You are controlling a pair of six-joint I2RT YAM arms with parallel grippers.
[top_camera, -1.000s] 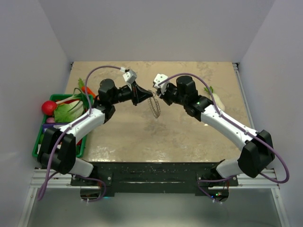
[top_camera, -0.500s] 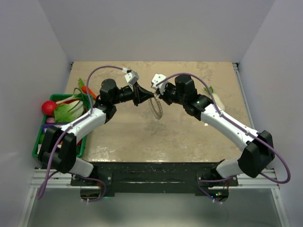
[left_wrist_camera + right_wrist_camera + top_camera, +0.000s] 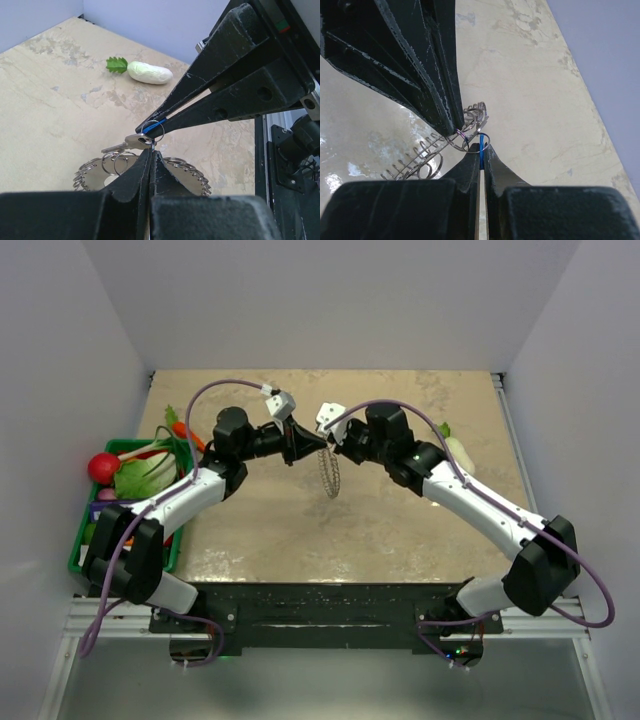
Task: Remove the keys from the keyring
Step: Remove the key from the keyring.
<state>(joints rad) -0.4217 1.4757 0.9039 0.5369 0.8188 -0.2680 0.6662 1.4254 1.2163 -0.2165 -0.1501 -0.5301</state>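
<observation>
Both arms reach inward, tips meeting mid-air; left gripper [image 3: 151, 153] clamps the wide grey coiled metal keyring [image 3: 329, 475]; right gripper [image 3: 481, 148] clamps the small blue-headed silver key [image 3: 128, 143].

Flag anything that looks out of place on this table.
One white radish lies alone on the tabletop by the right arm, while the other vegetables sit in or right beside the green basket at the left. Nothing looks spilled or damaged.
</observation>
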